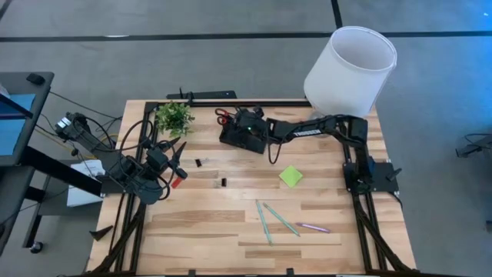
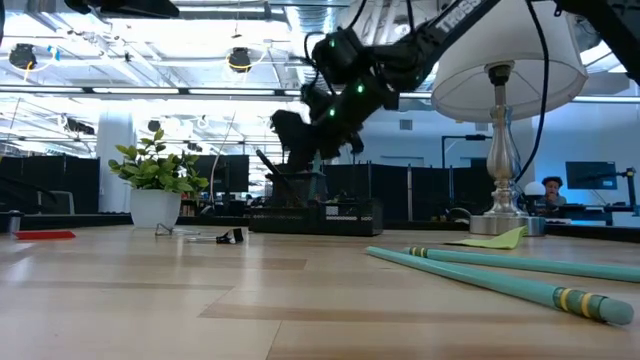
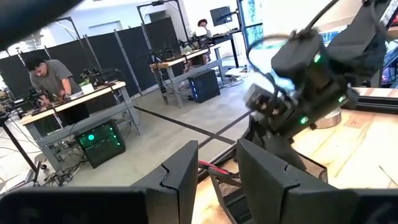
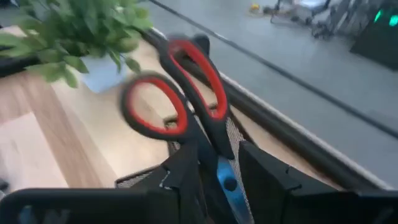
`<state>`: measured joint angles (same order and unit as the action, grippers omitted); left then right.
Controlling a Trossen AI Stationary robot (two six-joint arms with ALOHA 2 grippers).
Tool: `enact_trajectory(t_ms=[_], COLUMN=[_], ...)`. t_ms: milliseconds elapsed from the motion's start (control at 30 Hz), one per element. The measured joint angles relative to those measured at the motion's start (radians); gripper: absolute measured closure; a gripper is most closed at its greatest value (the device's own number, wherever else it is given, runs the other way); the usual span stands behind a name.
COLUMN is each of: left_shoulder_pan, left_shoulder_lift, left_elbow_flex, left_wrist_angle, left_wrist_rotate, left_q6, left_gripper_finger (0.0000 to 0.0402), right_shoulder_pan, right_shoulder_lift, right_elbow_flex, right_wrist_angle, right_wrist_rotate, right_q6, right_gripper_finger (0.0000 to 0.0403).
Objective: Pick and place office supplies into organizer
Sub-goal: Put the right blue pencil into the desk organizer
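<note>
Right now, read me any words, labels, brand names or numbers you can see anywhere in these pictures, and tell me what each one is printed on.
White lettering runs along the right arm in the high view: too small to read.
White letters on the same arm at the low view's top edge: cut off, unreadable.
The pens, sticky-note pad, scissors and organizer: no text visible.

Red-handled scissors (image 4: 186, 102) stand between the tool's (image 4: 217, 171) parted fingers, potted plant (image 4: 81, 37) beyond.

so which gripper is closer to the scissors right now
The right. The right gripper hangs directly over the scissors in the organizer; the left gripper sits across the table beside the plant.
</note>
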<state>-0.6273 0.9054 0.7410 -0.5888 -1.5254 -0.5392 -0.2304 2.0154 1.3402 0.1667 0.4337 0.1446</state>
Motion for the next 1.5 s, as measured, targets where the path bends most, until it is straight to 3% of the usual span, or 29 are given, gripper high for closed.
enact_trajectory(t_ms=[200, 367, 500, 633, 733, 800, 900, 1033, 1267, 1500], left_shoulder_pan=[0.0, 0.0, 0.002, 0.002, 0.002, 0.002, 0.002, 0.002, 0.002, 0.002], left_shoulder_lift=[0.0, 0.011, 0.023, 0.031, 0.031, 0.031, 0.031, 0.031, 0.031, 0.031], left_elbow_flex=[0.0, 0.0, 0.0, 0.0, 0.0, 0.0, 0.0, 0.0, 0.0, 0.0], left_wrist_angle=[-0.006, -0.004, -0.022, -0.041, -0.063, -0.073, -0.085, -0.085, -0.084, -0.084], left_wrist_rotate=[0.079, 0.115, 0.105, 0.107, 0.12, 0.126, 0.126, 0.131, 0.13, 0.125], left_q6=[-0.008, -0.014, -0.06, -0.101, -0.127, -0.145, -0.157, -0.183, -0.232, -0.233], left_gripper_finger=[0.0292, 0.0292, 0.0292, 0.0292, 0.0292, 0.0292, 0.0292, 0.0292, 0.0292, 0.0292], right_shoulder_pan=[0.063, 0.17, 0.291, 0.408, 0.463, 0.492, 0.539, 0.631, 0.829, 0.97], right_shoulder_lift=[-0.108, -0.234, -0.303, -0.315, -0.311, -0.31, -0.31, -0.31, -0.31, -0.31], right_elbow_flex=[0.049, 0.055, 0.055, 0.054, 0.054, 0.054, 0.054, 0.054, -0.001, -0.12], right_wrist_angle=[-0.076, -0.256, -0.43, -0.581, -0.596, -0.581, -0.574, -0.622, -0.808, -0.897], right_wrist_rotate=[0.02, 0.014, -0.001, -0.114, -0.25, -0.26, -0.173, 0.086, 0.508, 0.612], right_q6=[-0.022, -0.015, 0.097, 0.164, 0.17, 0.199, 0.251, 0.303, 0.701, 1.038], right_gripper_finger=[0.0282, 0.0291, 0.0299, 0.0301, 0.03, 0.0302, 0.0305, 0.0306, 0.0306, 0.0306])
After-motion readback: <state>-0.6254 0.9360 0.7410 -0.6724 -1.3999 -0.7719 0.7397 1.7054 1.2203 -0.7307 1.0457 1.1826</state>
